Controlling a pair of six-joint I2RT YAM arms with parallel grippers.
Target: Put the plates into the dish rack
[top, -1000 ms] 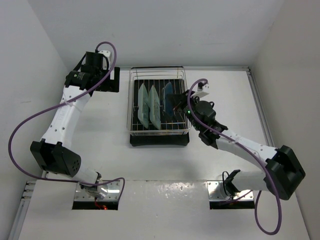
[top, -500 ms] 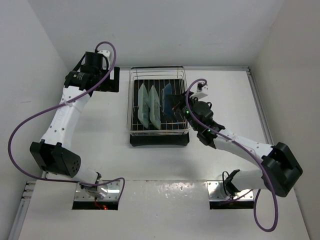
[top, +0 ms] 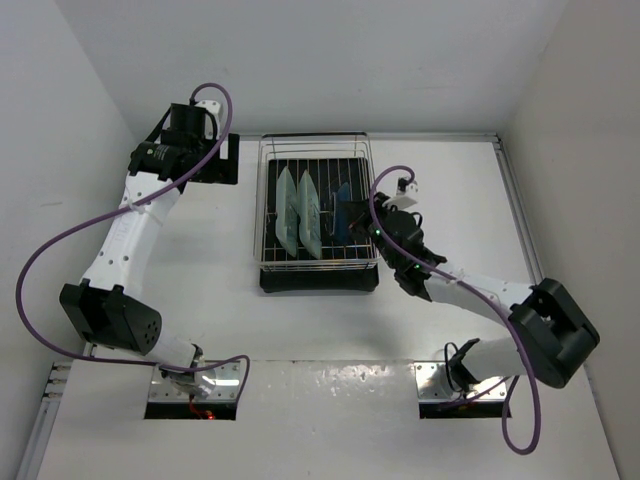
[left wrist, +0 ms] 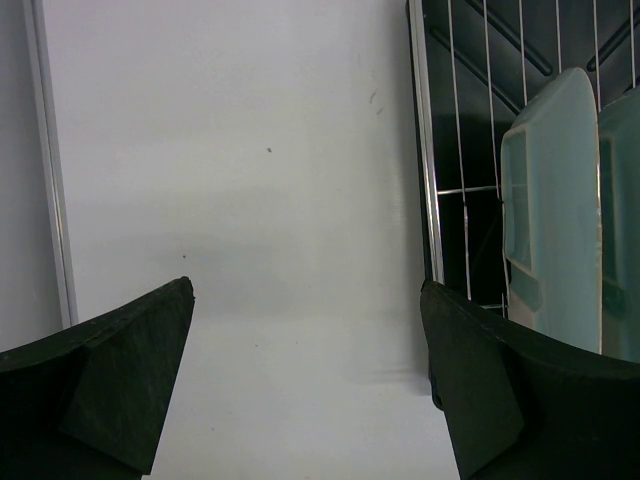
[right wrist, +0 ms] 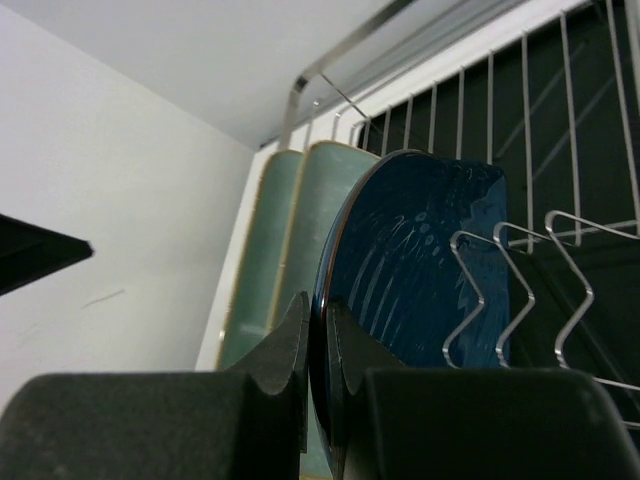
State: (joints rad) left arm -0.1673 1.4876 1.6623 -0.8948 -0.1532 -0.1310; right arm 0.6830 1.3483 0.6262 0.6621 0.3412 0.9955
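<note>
The chrome wire dish rack (top: 266,200) stands on its black base tray at the table's middle back. Two pale mint-green plates (top: 286,212) (top: 309,214) stand on edge in its left half. The dark blue round plate (top: 343,210) stands on edge to their right. My right gripper (top: 362,216) is shut on the blue plate's rim; in the right wrist view its fingertips (right wrist: 288,335) pinch the blue plate (right wrist: 410,260), with the mint plates (right wrist: 290,240) behind it. My left gripper (top: 205,150) is open and empty over the table left of the rack (left wrist: 425,160); a mint plate (left wrist: 555,200) shows there.
White walls enclose the table on the left, back and right. Bare table lies under the left gripper at the back left. Zigzag wire holders (right wrist: 520,290) stand in the rack's right part, beside the blue plate.
My right gripper has moved down into the rack with the blue plate, which now stands more upright beside the mint plates. The left arm has not moved.
</note>
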